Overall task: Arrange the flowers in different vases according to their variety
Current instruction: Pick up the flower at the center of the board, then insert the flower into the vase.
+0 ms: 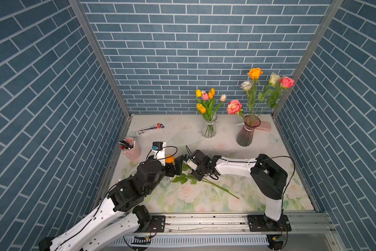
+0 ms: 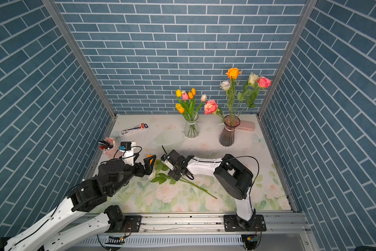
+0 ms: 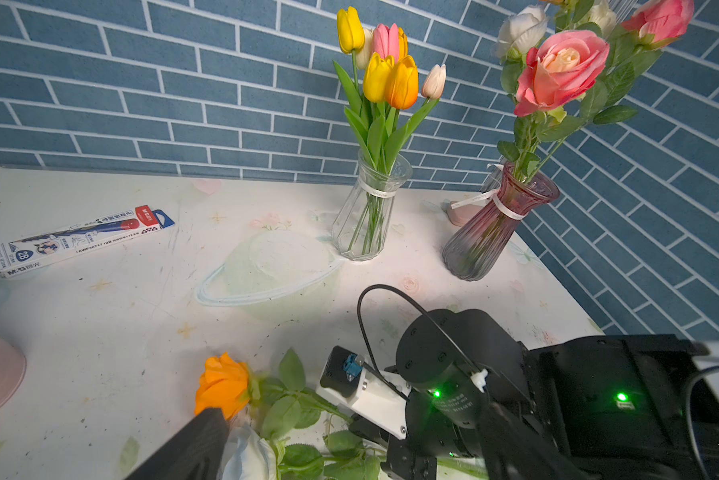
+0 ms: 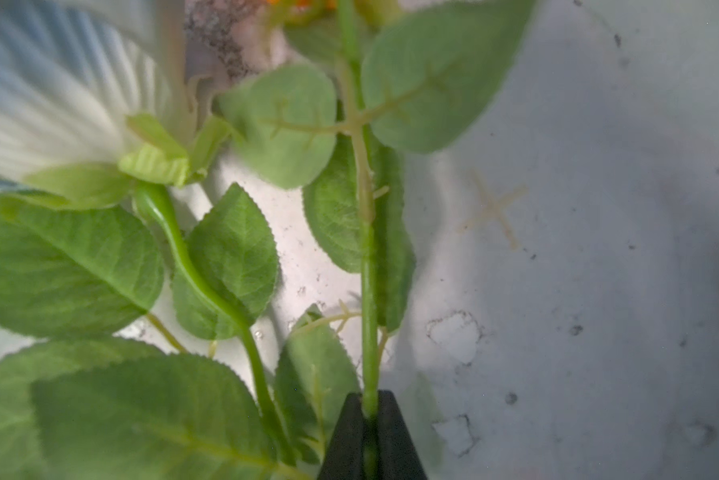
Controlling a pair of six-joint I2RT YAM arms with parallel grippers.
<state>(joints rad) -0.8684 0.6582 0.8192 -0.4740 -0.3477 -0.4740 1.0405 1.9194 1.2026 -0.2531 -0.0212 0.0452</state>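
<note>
- The right arm (image 1: 235, 166) is seen coming off its base on the near rail. The elbow is bent, the white forearm is laid low across the worktop (image 1: 226, 139) toward the middle, and the wrist is tipped down.
- The right pincer (image 4: 370, 415) is clamped shut on the green stem of the orange rose (image 3: 223, 386). In the right wrist view the stem is pinched right between the two black tips, well down from the head.
- That orange rose is laid flat on the worktop, with its head toward the left arm (image 1: 139, 182) and its stem end trailing off toward the near edge. A white rose (image 3: 245, 455) is laid just beside it, and the leaves of the two are tangled together.
- The left arm is angled in from the near left corner, folded up and pointed at the right arm.
- The left pincer (image 1: 175, 166) is spread wide, gripping nothing, and one finger (image 3: 191, 444) is seen just beside the orange head.
- Further back, tulips (image 1: 206, 102) are stood in the clear vase (image 1: 208, 129) and roses (image 1: 234, 107) in the purple vase (image 1: 246, 132). Both vases are upright near the back wall, well apart from the arms.
- Writing-wise, "M&G" and "2B" can be read on the pencil box (image 3: 79, 239) lying flat at the back left, and "AWP30717" is printed along its edge. The rest is too small to be made out.
- A pink cup (image 1: 131, 150) stuffed with pens is stood near the left arm.
</note>
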